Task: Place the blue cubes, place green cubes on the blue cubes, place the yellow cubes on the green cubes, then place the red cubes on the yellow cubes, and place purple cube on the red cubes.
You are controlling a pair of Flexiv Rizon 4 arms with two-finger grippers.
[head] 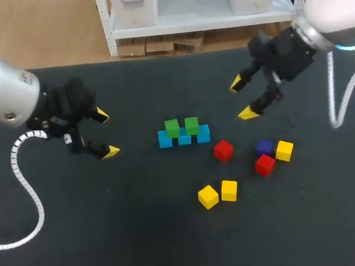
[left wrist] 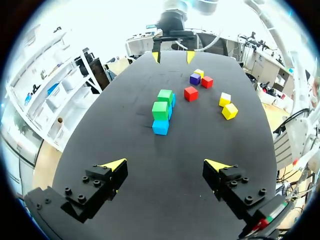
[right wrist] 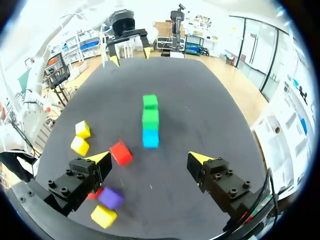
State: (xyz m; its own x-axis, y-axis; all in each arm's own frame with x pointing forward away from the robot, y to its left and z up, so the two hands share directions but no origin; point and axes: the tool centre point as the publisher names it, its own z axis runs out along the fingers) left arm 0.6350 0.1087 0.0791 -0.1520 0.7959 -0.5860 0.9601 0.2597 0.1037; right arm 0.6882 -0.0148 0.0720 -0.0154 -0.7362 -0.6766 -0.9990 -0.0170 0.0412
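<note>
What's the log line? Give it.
blue cubes: row | green cubes: stacked on blue | left end effector: open | right end effector: open

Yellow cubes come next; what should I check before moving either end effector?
1. Blue cubes in a row: ok.
2. Two green cubes seated on them: ok.
3. Left end effector open, empty: ok.
4. Right end effector open, empty: ok.
5. Yellow pair clear of other colours: ok.
6. Third yellow cube free to grasp: not ok, crowded by purple cube and red cube.
</note>
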